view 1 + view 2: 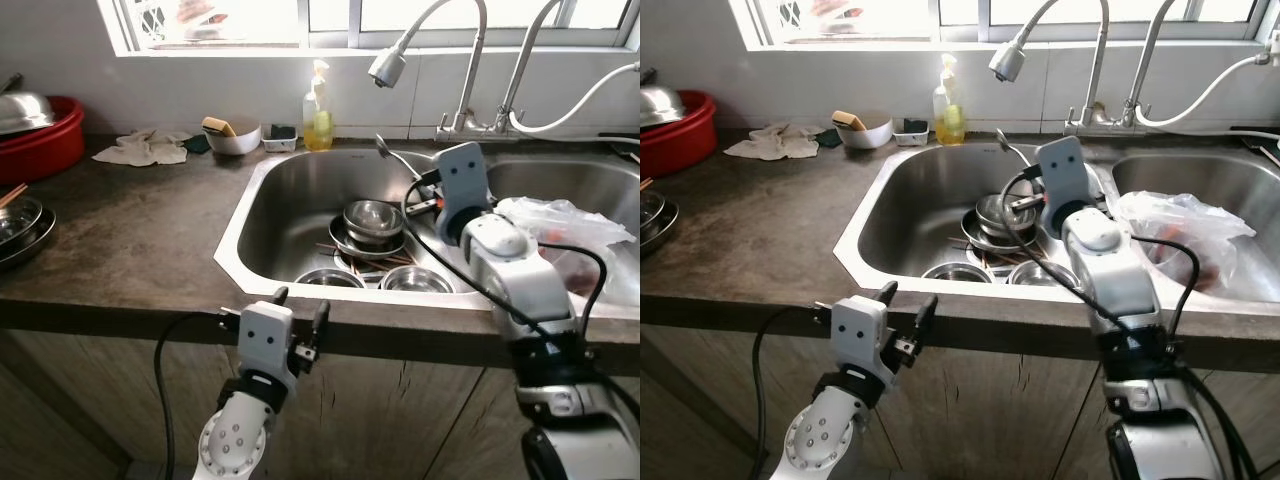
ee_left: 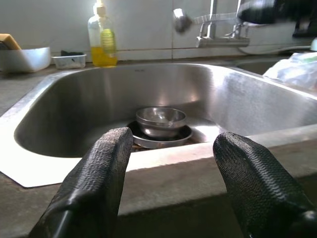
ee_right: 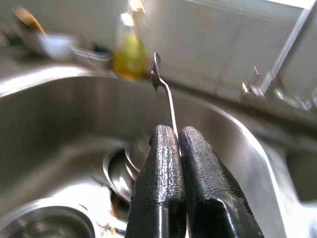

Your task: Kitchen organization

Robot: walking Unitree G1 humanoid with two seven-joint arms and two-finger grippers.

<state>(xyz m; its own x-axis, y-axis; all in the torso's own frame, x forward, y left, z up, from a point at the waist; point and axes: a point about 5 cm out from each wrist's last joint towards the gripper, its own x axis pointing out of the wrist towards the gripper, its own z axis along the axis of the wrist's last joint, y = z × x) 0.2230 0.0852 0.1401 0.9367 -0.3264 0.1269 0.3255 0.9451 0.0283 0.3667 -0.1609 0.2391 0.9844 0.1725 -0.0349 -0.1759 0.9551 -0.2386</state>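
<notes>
A: Why was the right gripper (image 3: 179, 148) over the sink (image 1: 262, 200)?

B: It was clenched on a spoon (image 3: 166, 94), pinched by the handle with the bowl pointing up, lifted clear of the stacked steel bowls (image 1: 373, 225) at about 7 o'clock from it.

A: And the left gripper (image 2: 171, 163)?

B: Released, fingers apart, by the counter edge at 6 o'clock. The faucet head (image 1: 388, 66) hung at 12, a plastic bag (image 1: 560, 225) at 3.

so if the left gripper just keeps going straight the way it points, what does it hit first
Probably the far side of the sink: the open left gripper sits just above the counter's front edge, aimed toward the sink. Depth is unclear.
</notes>
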